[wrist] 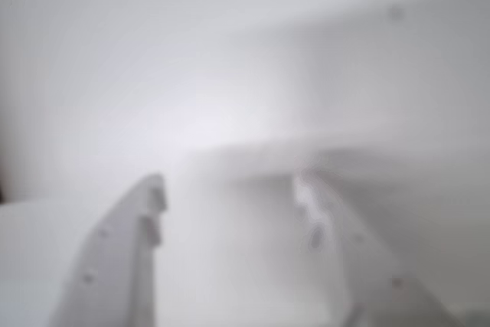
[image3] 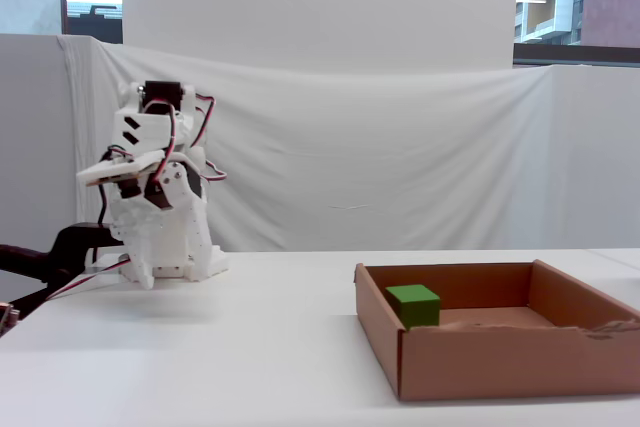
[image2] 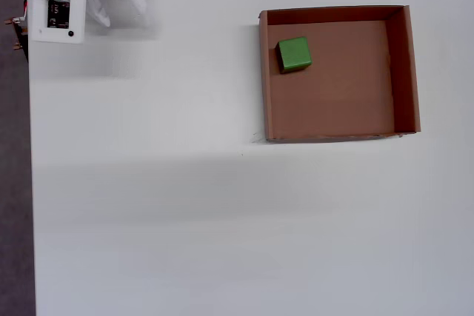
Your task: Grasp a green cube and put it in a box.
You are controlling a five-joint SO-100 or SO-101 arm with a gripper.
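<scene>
Item 1, the green cube (image2: 294, 55): it lies inside the box (image2: 405, 72), on the brown floor in the box's upper-left corner as the overhead view frames it, near the left wall and the top wall, touching neither that I can make out. Its faces are equal, so it has no long axis; its edges sit turned slightly off the box walls, by a small twist. In the fixed view the green cube (image3: 414, 305) shows above the near wall, at the left end of the box (image3: 480, 367), lower centre of the frame.

Item 2, the box: 1 shallow square tray of brown cardboard, upper right of the overhead frame, flat on the white table (image2: 163, 205).

Item 3, my arm (image3: 155, 197): folded back at the left of the fixed view, upper-left corner of the overhead view, well apart from the box.

Item 4, my gripper (wrist: 230, 189): the wrist view is blurred, yet 2 pale fingers (wrist: 126, 258) rise from the bottom edge with a clear gap between them, spread and pinching nothing.
</scene>
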